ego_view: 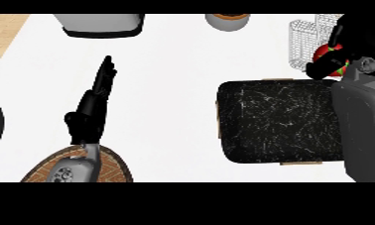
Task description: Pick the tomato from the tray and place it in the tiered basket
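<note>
- Head view: the right hand is curled round the tomato, held above the tray's far edge, beside the wire tiered basket.
- Risk, as I judge it: releasing short of the basket rim would send the tomato rolling onto the worktop.
- The left hand rests open with straight fingers, holding nothing.

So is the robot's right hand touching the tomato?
Touching. In the head view, the right hand has its black fingers curled round the tomato, holding it beside the wire basket.
</note>
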